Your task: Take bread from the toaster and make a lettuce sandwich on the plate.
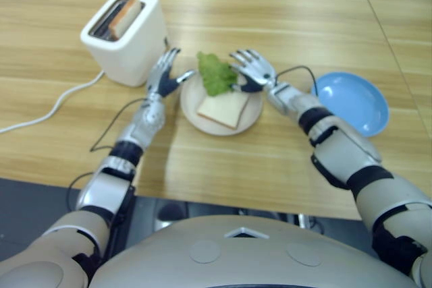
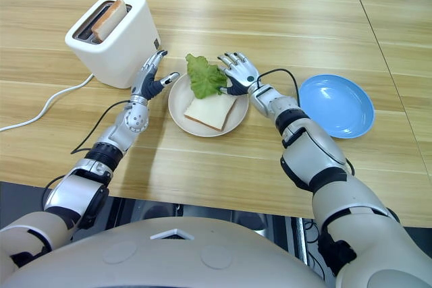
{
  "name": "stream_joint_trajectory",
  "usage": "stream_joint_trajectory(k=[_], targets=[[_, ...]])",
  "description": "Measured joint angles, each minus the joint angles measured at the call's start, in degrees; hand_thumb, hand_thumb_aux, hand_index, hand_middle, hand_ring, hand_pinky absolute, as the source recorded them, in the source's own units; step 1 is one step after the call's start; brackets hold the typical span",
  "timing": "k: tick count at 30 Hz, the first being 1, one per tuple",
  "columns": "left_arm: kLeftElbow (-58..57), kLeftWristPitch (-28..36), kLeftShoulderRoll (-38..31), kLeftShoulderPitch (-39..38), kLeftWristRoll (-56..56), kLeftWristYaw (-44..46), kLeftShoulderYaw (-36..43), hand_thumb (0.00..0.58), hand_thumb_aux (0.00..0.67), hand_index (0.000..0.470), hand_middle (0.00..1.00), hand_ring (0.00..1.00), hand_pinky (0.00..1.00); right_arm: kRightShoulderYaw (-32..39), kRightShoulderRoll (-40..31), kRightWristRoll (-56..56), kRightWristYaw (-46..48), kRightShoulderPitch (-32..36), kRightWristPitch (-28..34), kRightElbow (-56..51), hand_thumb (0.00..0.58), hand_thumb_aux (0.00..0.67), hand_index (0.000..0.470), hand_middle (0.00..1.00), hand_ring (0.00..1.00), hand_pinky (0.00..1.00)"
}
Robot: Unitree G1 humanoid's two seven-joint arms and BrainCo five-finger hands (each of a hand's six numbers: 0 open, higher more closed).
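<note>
Lettuce leaf (image 2: 203, 76), green, crinkled, at twelve o'clock on the round beige plate (image 2: 177, 101), seems limp, tearable: pinch its edge. Left hand (image 2: 149, 76) and right hand (image 2: 237, 72) are spread.

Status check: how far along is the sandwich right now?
Done: one bread slice lies on the plate. In hand: the lettuce sits at the slice's far edge with the right hand against it; the left hand is open beside the plate. Left: the second slice is still in the toaster, to go on top.
</note>
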State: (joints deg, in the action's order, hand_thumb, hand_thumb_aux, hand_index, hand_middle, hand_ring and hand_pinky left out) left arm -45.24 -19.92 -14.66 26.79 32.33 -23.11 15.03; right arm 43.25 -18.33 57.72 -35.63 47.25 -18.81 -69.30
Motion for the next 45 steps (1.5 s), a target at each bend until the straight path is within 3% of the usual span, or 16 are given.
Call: stream_joint_trajectory(k=[4,11,17,19,21,22,23,24,25,26,27,39,45], targets=[[-0.66,-0.24,0.22,0.18,-0.40,0.16,0.00,0.000,0.000,0.000,0.00,0.00,0.00,1.61,-0.28,0.60,-0.56,-1.62,-0.60,3.90,0.190,0.121,0.083,0.00,0.00,0.00],[-1.75,-0.61,0.40,0.66,-0.97,0.23,0.02,0.000,0.000,0.000,0.00,0.00,0.00,3.32,-1.99,2.11,0.13,-6.27,-1.13,12.36,0.205,0.131,0.090,0.00,0.00,0.00],[-2.67,-0.83,0.44,0.91,-1.15,0.22,0.04,0.000,0.000,0.000,0.00,0.00,0.00,3.19,-5.38,2.41,2.74,-9.63,-0.49,20.49,0.258,0.171,0.117,0.00,0.00,0.00],[-2.72,-0.91,0.45,0.99,-1.15,0.21,0.05,0.000,0.000,0.000,0.00,0.00,0.00,3.09,-5.89,2.45,3.60,-10.23,-0.30,22.07,0.304,0.208,0.143,0.00,0.00,0.00],[-3.31,-0.99,0.46,1.21,-1.14,0.20,0.05,0.000,0.000,0.000,0.00,0.00,0.00,3.09,-6.21,2.51,4.25,-10.58,-0.24,23.34,0.443,0.344,0.236,0.00,0.00,0.00],[-3.53,-1.02,0.46,1.22,-1.14,0.20,0.06,0.000,0.000,0.000,0.00,0.00,0.00,3.10,-6.41,2.55,4.54,-10.75,-0.20,24.05,0.443,0.344,0.236,0.00,0.00,0.00],[-3.81,-1.07,0.46,1.22,-1.15,0.20,0.06,0.000,0.000,0.000,0.00,0.00,0.00,3.10,-6.46,2.68,5.02,-10.79,-0.17,24.70,0.511,0.439,0.301,0.00,0.00,0.00],[-3.89,-1.12,0.46,1.22,-1.15,0.20,0.06,0.000,0.000,0.000,0.00,0.00,0.00,3.11,-6.42,2.77,5.27,-10.79,-0.16,24.97,0.538,0.489,0.336,0.00,0.00,0.00],[-3.95,-1.19,0.46,1.22,-1.15,0.20,0.06,0.000,0.000,0.000,0.00,0.00,0.00,3.14,-6.25,2.86,5.39,-10.79,-0.16,24.90,0.538,0.489,0.336,0.00,0.00,0.00],[-3.99,-1.24,0.46,1.23,-1.15,0.20,0.06,0.000,0.000,0.000,0.00,0.00,0.00,3.23,-5.95,3.02,5.53,-10.78,-0.14,24.60,0.579,0.638,0.438,0.00,0.00,0.00],[-4.04,-1.28,0.46,1.24,-1.15,0.20,0.06,0.000,0.000,0.000,0.00,0.00,0.00,3.37,-5.44,3.28,5.58,-10.78,-0.18,23.84,0.580,0.670,0.460,0.00,0.00,0.00],[-4.19,-1.32,0.49,1.24,-1.15,0.19,0.08,0.000,0.000,0.000,0.00,0.00,0.00,3.46,-3.05,3.45,3.89,-9.31,-1.73,17.87,0.580,0.670,0.460,0.00,0.00,0.00],[-4.80,-1.31,0.56,1.32,-1.15,0.13,0.09,0.000,0.000,0.000,0.00,0.00,0.00,2.26,-6.16,2.52,4.46,-10.40,-2.97,20.14,0.580,0.670,0.460,0.00,0.00,0.00]])
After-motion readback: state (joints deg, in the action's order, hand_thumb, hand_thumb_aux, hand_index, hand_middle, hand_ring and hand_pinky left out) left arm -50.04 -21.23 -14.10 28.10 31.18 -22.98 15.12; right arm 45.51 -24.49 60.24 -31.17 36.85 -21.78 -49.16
